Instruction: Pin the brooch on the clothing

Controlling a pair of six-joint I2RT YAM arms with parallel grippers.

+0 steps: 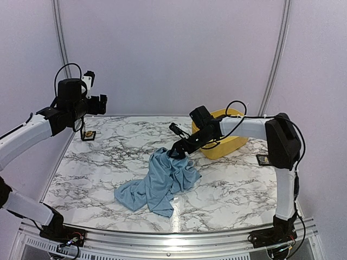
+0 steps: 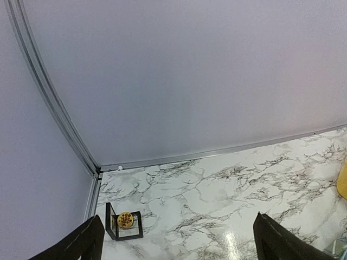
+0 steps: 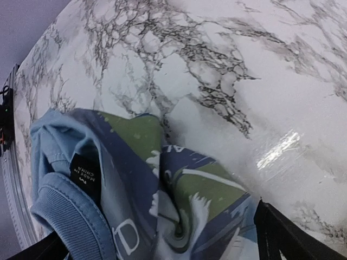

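The light blue T-shirt lies crumpled in the middle of the marble table. In the right wrist view its ribbed collar, black label and green, blue and white print fill the lower half. My right gripper is low at the shirt's far edge. Its jaws are wide apart with bunched fabric between them. The round gold brooch sits in a small black stand at the table's far left. My left gripper hangs high above it, open and empty.
A yellow bowl stands at the back right, just behind my right forearm. A second small black stand sits near the right edge. White walls with metal rails close in the table at the back and sides.
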